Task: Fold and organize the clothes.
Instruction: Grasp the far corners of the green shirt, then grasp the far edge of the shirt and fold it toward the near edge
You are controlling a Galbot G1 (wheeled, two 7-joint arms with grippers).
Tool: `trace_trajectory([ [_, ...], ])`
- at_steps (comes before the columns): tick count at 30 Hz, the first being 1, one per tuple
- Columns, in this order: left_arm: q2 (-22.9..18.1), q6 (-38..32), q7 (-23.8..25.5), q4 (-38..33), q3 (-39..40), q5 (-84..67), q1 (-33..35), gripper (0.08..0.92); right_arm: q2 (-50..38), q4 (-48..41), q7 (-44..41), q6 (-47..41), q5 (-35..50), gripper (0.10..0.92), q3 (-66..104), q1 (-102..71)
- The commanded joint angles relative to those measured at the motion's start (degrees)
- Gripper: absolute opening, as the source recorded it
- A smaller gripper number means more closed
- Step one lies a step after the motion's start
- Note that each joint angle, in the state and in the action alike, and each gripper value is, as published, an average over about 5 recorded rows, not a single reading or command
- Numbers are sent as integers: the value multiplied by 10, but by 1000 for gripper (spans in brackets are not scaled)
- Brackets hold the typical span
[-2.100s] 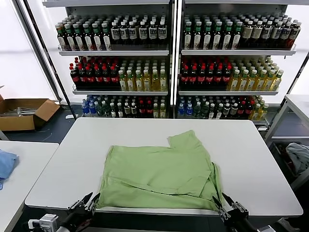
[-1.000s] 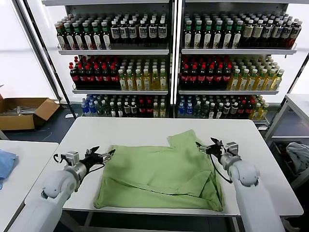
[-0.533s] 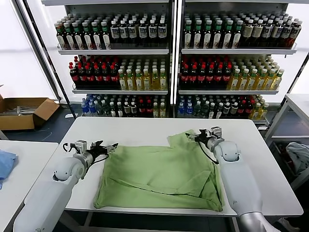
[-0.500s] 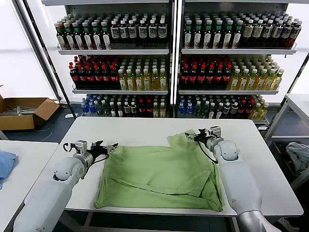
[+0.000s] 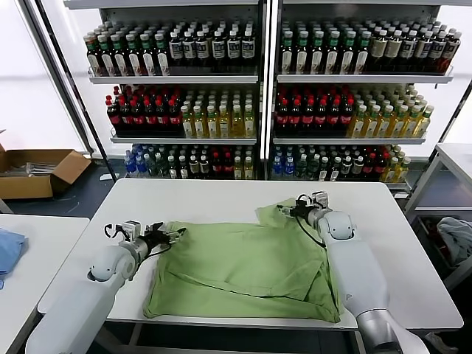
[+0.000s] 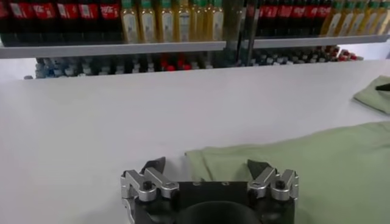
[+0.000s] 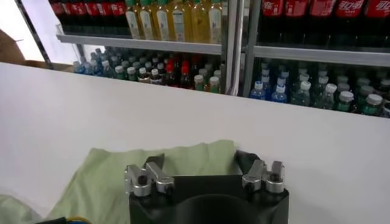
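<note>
- Head view: the light green shirt [image 5: 247,262] lies spread on the white surface [image 5: 199,199], its near edge along the surface's front edge and one sleeve reaching toward the far side. The left end effector [image 5: 168,234] sits at the shirt's far left corner, fingers spread apart with nothing between them. The right end effector [image 5: 287,209] is at the tip of the far sleeve, fingers apart and empty. Behind the surface stand shelves of bottles [image 5: 221,96]; a cardboard box [image 5: 37,173] sits on the floor to the left, and a light blue cloth [image 5: 9,251] lies on a second table there.
- Left wrist view: the left end effector [image 6: 210,165] is wide open, low over the surface [image 6: 91,122], with the shirt's corner [image 6: 292,164] lying between and past its fingertips, not gripped.
- Right wrist view: the right end effector [image 7: 204,161] is wide open, its fingertips straddling the sleeve's edge [image 7: 128,173] of the shirt, holding nothing.
</note>
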Motion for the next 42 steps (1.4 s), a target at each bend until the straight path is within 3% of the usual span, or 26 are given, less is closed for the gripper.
trace_trajectory([
  [1,-1,6,1,0,7,2,4,770,4,-13,6,-5,1,593,-6,6],
  [11,-6,3,2,-12,11,4,11,497,1,17,14,-11,24,307,-5,-12],
  [18,-7,-36,-7,-19,5,-8,5,298,-1,75,29,-11,59,122,3,-41],
  [26,5,-50,-24,-72,-22,-38,20,98,-16,231,58,-27,132,106,26,-101],
  [33,21,-49,-34,-160,-67,-49,84,90,-32,393,80,-42,188,106,58,-190],
  [42,43,-50,-41,-293,-144,-47,223,90,-56,596,87,-43,216,106,120,-367],
])
